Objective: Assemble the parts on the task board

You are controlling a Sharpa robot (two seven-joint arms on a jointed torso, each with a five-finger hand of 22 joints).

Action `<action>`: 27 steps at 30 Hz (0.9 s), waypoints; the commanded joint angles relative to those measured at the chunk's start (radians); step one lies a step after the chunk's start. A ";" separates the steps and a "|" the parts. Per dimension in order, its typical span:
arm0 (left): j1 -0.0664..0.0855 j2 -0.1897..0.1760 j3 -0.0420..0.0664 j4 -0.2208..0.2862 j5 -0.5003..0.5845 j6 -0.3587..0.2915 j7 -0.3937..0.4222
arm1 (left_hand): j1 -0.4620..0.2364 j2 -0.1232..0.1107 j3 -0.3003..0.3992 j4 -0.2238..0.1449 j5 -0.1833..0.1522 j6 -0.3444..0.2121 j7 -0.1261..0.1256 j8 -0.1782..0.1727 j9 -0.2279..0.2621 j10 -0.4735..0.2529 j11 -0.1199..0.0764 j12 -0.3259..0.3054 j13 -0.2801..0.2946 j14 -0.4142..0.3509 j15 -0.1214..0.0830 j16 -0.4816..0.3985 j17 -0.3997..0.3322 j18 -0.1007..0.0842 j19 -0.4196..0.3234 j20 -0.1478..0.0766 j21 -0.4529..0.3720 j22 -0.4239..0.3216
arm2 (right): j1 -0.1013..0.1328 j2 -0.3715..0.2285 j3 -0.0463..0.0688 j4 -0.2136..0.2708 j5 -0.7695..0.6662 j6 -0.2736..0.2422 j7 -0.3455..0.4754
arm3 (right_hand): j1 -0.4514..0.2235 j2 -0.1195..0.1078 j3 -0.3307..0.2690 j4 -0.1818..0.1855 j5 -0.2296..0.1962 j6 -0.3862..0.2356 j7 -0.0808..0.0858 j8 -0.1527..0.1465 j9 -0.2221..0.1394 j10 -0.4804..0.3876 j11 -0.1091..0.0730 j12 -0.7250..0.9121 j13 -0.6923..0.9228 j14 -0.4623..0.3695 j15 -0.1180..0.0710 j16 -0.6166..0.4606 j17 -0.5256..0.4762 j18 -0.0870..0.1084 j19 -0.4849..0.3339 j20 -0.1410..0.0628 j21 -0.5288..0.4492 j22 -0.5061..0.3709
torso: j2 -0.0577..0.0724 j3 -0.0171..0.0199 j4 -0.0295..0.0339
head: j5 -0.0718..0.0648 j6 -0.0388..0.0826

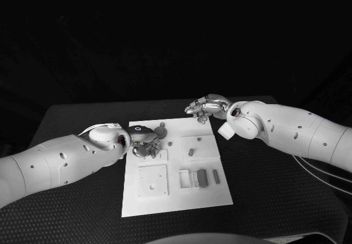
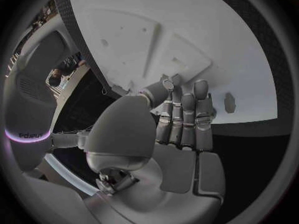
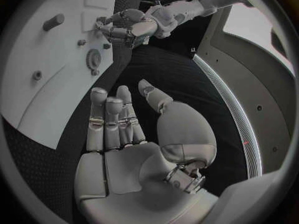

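Silver left hand hovers over task board left edge, fingers curled, empty; right hand at far edge, fingers apart, empty; one gear; three upright parts near.

Your left hand covers part of the task board near its left edge, so what lies under its fingers cannot be told. In the head view both arms are cut off by the picture's sides. The gear has teeth that can be made out in the right wrist view.
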 commanded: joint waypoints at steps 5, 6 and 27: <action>0.000 -0.002 0.000 0.003 -0.007 -0.008 0.008 | 0.008 -0.008 -0.006 0.002 0.003 0.014 -0.008 0.007 0.005 -0.023 -0.002 0.032 0.018 -0.006 0.002 0.009 0.005 0.028 0.005 0.003 0.007 0.022 | -0.001 0.000 0.000 0.001 -0.001 0.018 0.006 | -0.008 -0.001 0.002 0.005 0.004 -0.002 0.007 -0.006 -0.001 -0.001 0.005 0.004 -0.001 -0.006 0.004 -0.004 -0.001 0.020 0.002 -0.001 -0.004 0.014 | 0.000 0.0001 0.0001 | -0.001 -0.001; 0.000 -0.003 0.000 0.004 -0.007 -0.008 0.010 | 0.009 -0.008 -0.007 0.002 0.003 0.017 -0.009 0.008 0.006 -0.028 -0.001 0.038 0.021 -0.007 0.002 0.010 0.006 0.028 0.005 0.003 0.008 0.022 | -0.001 0.000 0.000 0.001 -0.001 0.019 0.006 | -0.008 -0.001 0.002 0.005 0.004 -0.002 0.007 -0.006 -0.001 -0.001 0.005 0.004 -0.001 -0.006 0.004 -0.004 -0.001 0.020 0.002 -0.001 -0.004 0.014 | 0.000 0.0000 0.0003 | -0.001 -0.001; -0.002 -0.001 0.000 0.009 -0.007 0.009 0.010 | 0.009 0.037 0.019 0.002 0.003 0.056 -0.026 0.022 0.014 -0.092 0.012 0.086 0.040 -0.046 0.013 0.049 0.035 0.033 -0.008 0.011 0.030 0.025 | -0.001 0.002 0.000 -0.002 -0.001 0.023 0.006 | -0.008 -0.001 0.002 0.006 0.004 -0.002 0.007 -0.006 -0.001 -0.002 0.005 0.005 -0.002 -0.006 0.004 -0.004 -0.001 0.020 0.002 -0.001 -0.004 0.014 | 0.000 -0.0003 0.0000 | -0.001 -0.001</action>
